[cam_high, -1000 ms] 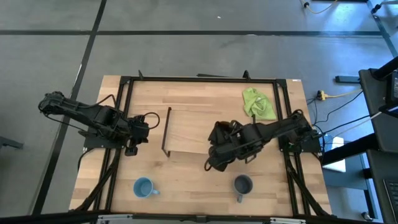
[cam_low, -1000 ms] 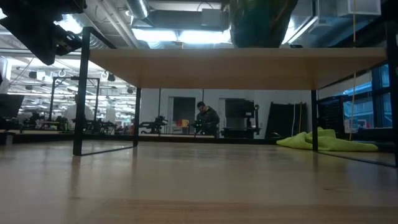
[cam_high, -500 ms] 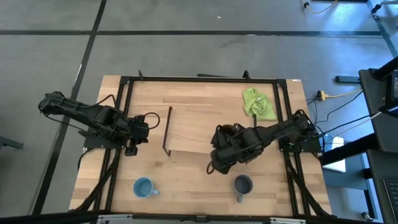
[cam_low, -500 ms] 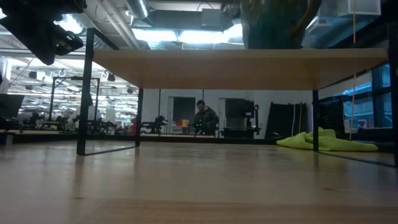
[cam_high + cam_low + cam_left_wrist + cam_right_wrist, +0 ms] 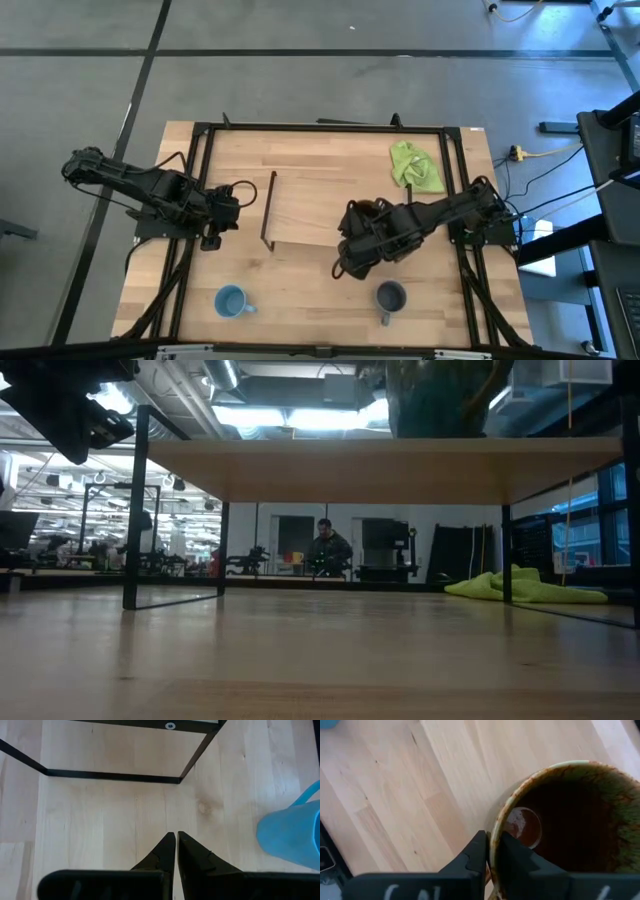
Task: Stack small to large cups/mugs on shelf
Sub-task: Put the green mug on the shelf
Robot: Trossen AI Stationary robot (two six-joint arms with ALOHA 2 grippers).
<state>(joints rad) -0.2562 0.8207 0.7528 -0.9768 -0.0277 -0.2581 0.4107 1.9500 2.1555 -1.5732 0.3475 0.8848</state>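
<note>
The brown mug (image 5: pixel 560 820), glossy dark inside, is held by my right gripper (image 5: pixel 493 851) over the right end of the shelf (image 5: pixel 305 212). In the low view the mug (image 5: pixel 440 400) is at the top of the shelf board (image 5: pixel 380 468); I cannot tell whether it stands on it. The light blue mug (image 5: pixel 231 301) and the dark grey-blue mug (image 5: pixel 390 297) stand upright on the table near its front edge. My left gripper (image 5: pixel 175 840) is shut and empty, left of the shelf (image 5: pixel 222 210), with the light blue mug (image 5: pixel 295 832) beside it. My right gripper pinches the brown mug's wall at the rim (image 5: pixel 496 827), one finger (image 5: pixel 512 857) inside the mug and one finger (image 5: pixel 477 855) outside. The fingers come from above, pointing down. The mug is upright, its mouth up.
A lime-green cloth (image 5: pixel 415 167) lies at the table's far right. The shelf's black end frame (image 5: pixel 268 210) stands between my two grippers. Black frame bars (image 5: pixel 320 128) run around the tabletop. A person (image 5: pixel 328 548) is in the room far behind the table.
My right gripper has lowered the brown mug a little over the shelf, keeping it upright.
</note>
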